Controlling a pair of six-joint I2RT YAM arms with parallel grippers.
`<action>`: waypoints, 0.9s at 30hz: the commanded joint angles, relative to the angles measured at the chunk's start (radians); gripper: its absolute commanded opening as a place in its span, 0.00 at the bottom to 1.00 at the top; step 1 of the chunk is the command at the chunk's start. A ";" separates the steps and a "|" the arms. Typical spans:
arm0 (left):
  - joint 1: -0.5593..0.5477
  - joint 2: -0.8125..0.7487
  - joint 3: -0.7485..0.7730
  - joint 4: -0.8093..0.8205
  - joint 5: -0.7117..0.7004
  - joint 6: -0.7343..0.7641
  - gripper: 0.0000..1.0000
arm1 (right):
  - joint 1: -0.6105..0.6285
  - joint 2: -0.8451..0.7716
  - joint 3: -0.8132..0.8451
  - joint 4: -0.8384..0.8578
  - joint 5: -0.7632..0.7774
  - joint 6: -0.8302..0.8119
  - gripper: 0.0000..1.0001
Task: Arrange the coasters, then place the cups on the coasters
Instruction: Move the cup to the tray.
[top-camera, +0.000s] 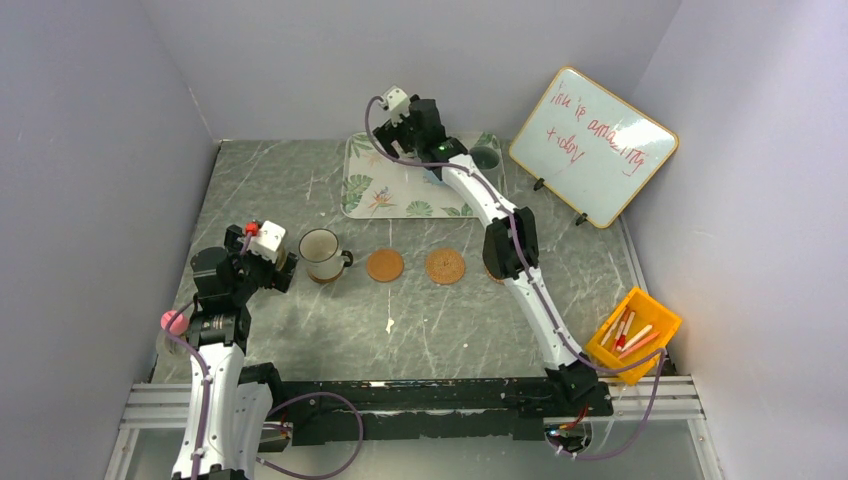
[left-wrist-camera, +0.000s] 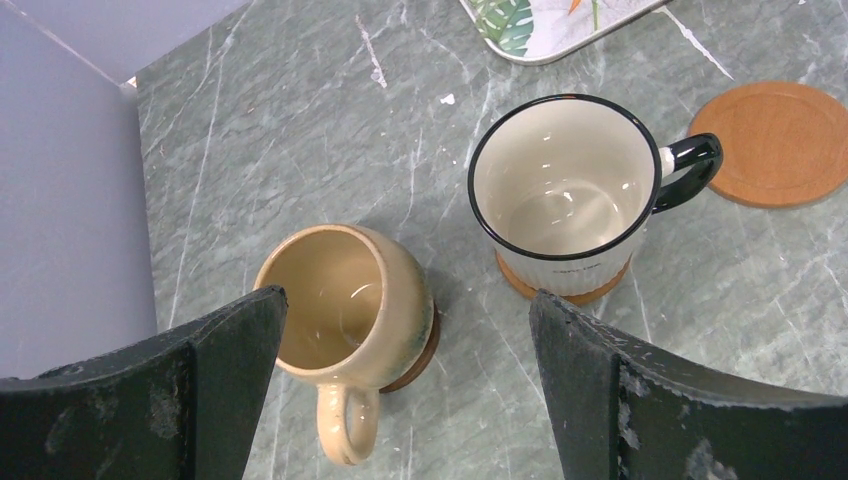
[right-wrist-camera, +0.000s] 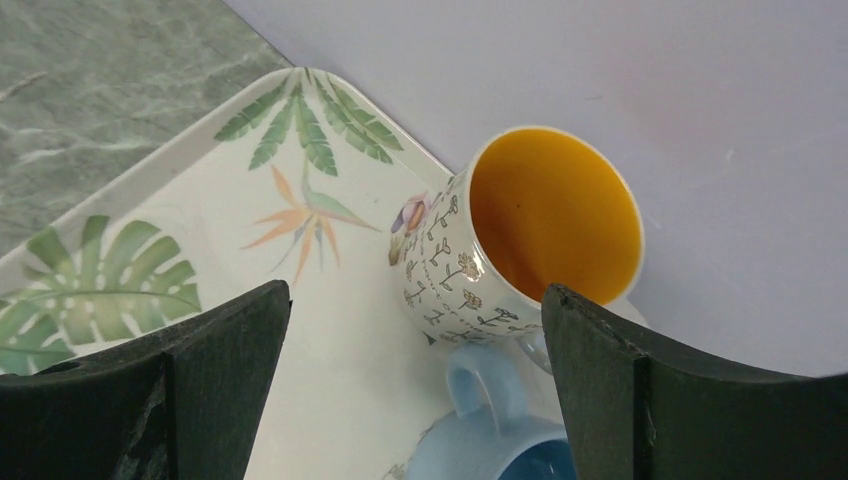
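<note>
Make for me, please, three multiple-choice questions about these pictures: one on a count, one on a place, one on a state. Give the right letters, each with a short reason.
1. In the left wrist view, how many cups stand on coasters?
A none
B two
C four

2. Where does the patterned cup stand?
A on a coaster
B on the leaf-print tray
C stacked upon another cup

3. The left pincer is:
A shut on a cup
B shut on a coaster
C open, holding nothing

Right letters:
1 B: both cups in that view have a brown disc under them.
2 B: the leaf print lies directly under it.
3 C: its jaws stand wide apart and grip nothing.
</note>
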 joint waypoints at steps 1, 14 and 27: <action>0.002 -0.014 -0.002 0.016 0.026 0.010 0.96 | -0.016 0.046 0.114 0.064 0.007 -0.023 1.00; 0.003 -0.003 0.001 0.012 0.027 0.011 0.96 | -0.016 0.073 0.093 0.035 -0.073 -0.129 0.97; 0.003 0.002 0.002 0.009 0.029 0.013 0.96 | -0.011 0.052 0.018 -0.094 -0.151 -0.306 0.86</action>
